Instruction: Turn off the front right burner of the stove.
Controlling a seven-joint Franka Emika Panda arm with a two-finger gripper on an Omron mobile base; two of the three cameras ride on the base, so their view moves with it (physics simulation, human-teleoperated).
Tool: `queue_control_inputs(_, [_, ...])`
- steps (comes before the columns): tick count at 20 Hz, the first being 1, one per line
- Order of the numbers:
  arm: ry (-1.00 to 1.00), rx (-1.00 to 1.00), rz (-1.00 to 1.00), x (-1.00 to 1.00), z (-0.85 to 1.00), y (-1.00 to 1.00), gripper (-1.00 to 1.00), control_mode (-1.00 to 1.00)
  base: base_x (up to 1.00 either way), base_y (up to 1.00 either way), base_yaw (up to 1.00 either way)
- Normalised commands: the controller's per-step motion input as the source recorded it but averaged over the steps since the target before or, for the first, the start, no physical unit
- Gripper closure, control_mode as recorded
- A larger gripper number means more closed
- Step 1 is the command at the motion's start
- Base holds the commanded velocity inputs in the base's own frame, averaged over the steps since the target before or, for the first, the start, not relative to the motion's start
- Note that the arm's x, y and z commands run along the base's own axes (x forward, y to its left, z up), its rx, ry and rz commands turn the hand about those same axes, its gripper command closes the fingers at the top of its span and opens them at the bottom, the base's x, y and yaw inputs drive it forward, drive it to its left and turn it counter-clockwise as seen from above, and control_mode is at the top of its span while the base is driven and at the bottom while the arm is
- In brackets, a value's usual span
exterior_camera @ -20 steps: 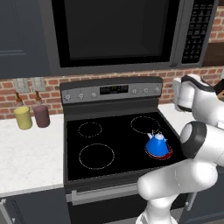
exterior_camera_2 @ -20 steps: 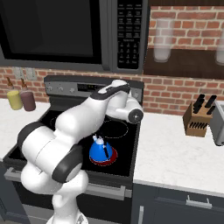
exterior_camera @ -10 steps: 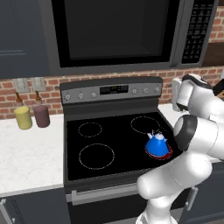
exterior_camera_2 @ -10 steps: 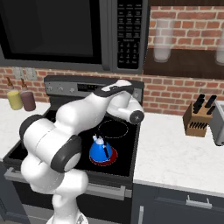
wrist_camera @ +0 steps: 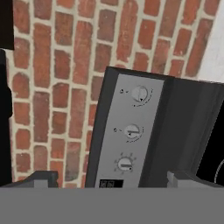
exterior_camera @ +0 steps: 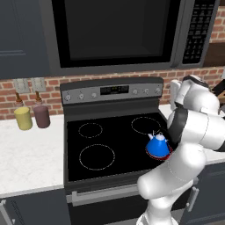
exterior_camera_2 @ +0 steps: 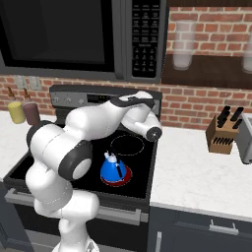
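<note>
The stove (exterior_camera: 110, 132) has a black glass top and a grey back panel (exterior_camera: 112, 91). Its front right burner (exterior_camera: 154, 155) glows red at the rim under a blue kettle (exterior_camera: 157, 144); both show again in the right base view, burner (exterior_camera_2: 114, 181) and kettle (exterior_camera_2: 114, 169). My gripper (exterior_camera: 175, 94) hovers at the panel's right end, above the rear right ring. In the hand view the gripper (wrist_camera: 110, 180) is open, its fingertips (wrist_camera: 43, 177) wide apart with nothing between them. Three small knobs face it on the tilted panel: the first knob (wrist_camera: 140, 93), the middle knob (wrist_camera: 131, 131) and the nearest knob (wrist_camera: 124, 164).
A dark microwave (exterior_camera: 118, 30) hangs low over the stove. Yellow bottle (exterior_camera: 23, 117) and maroon bottle (exterior_camera: 41, 115) stand on the left counter. On the right counter sit a knife block (exterior_camera_2: 224, 135) and a toaster (exterior_camera_2: 246, 142). A brick wall (wrist_camera: 65, 87) backs the panel.
My hand has eased a little left, closer to the right end of the back panel, and the forearm has swung with it. The jaws stay open. Kettle unmoved.
</note>
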Motion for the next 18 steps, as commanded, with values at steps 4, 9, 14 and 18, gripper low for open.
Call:
queue_control_inputs(4, [0.0,0.0,0.0,0.23,-0.06,0.0,-1.0,-1.0,0.0,0.0,0.0])
queue_control_inputs(9, [0.0,0.0,0.0,0.14,0.0,0.0,-1.0,-1.0,0.0,0.0,0.0])
queue_control_inputs(14, [0.0,0.0,0.0,0.2,0.0,0.0,-1.0,-1.0,0.0,0.0,0.0])
queue_control_inputs(18, [0.0,0.0,0.0,0.18,-0.02,0.0,-1.0,-1.0,0.0,0.0,0.0])
